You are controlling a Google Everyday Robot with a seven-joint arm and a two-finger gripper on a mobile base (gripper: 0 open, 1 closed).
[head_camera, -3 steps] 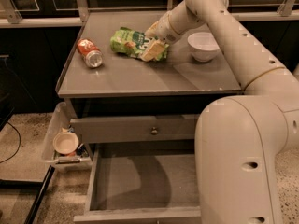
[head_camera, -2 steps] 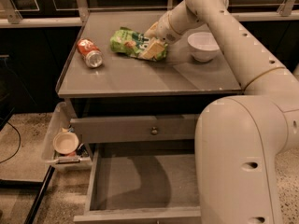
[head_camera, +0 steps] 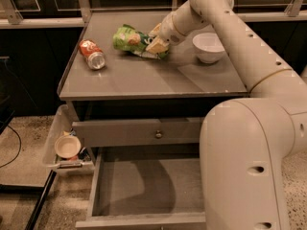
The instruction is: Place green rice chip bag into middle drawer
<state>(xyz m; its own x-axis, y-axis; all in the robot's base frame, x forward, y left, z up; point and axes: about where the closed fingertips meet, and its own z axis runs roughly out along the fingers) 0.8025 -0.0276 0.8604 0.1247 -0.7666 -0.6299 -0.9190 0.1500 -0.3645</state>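
soda can (head_camera: 92,54) lying on its side | white bowl (head_camera: 208,47) upright | small dish (head_camera: 67,146) (inside the clear bin (head_camera: 52,139))

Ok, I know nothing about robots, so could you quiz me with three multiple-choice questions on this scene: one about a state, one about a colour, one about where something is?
1. The middle drawer is: A open; B shut; C taken out.
2. The bowl on the table is: A blue; B white; C black.
3. The gripper is: A in the middle drawer; B against the bowl; C at the green rice chip bag.
Answers: 1 A, its grey floor lies bare to view; 2 B, it is plain white; 3 C, it is at the bag's end nearer the bowl.
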